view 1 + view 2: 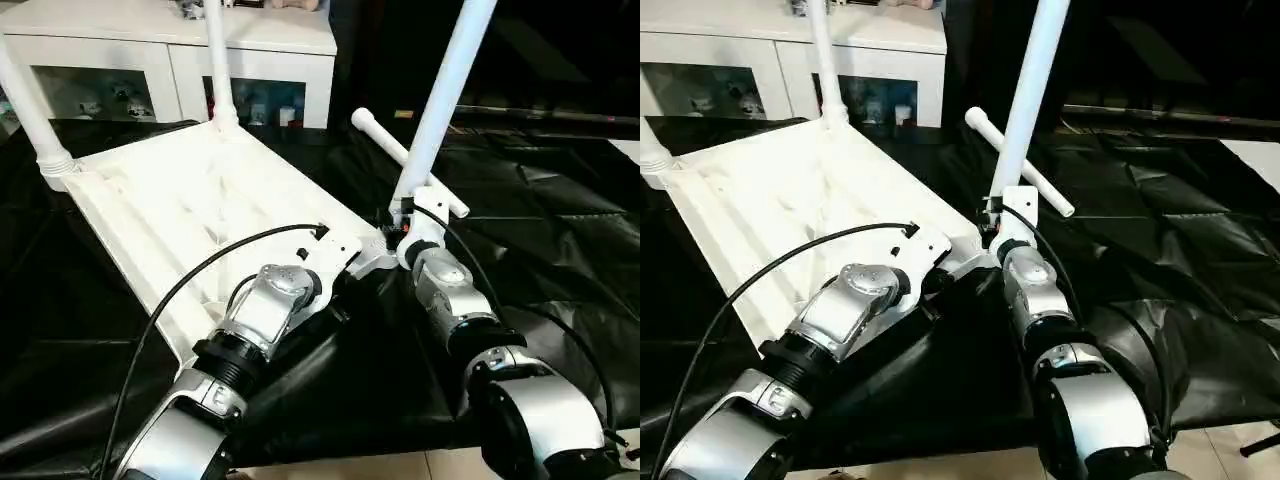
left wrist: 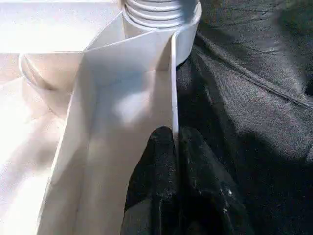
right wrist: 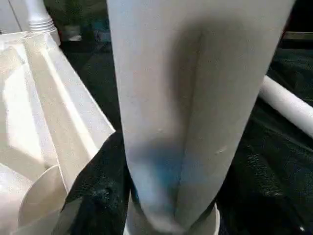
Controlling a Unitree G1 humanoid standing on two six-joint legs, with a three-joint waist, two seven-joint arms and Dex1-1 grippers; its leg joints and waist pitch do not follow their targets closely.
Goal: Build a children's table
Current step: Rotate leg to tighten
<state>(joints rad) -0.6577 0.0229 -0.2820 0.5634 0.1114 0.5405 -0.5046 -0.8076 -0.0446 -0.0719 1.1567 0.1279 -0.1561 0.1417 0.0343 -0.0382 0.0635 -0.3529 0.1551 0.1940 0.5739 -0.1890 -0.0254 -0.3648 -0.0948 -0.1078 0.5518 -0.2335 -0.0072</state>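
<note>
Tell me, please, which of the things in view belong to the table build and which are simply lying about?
Part of the job:
- white tabletop, upside down on the black sheet
- two far legs standing in their sockets
- near leg in the right gripper
- loose leg lying behind it
- left gripper pinching the rim

Just lying about:
- white glass-fronted cabinet

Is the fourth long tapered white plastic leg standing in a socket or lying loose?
Lying loose: the fourth white leg lies flat on the black cover, beside the white plastic tabletop.
</note>
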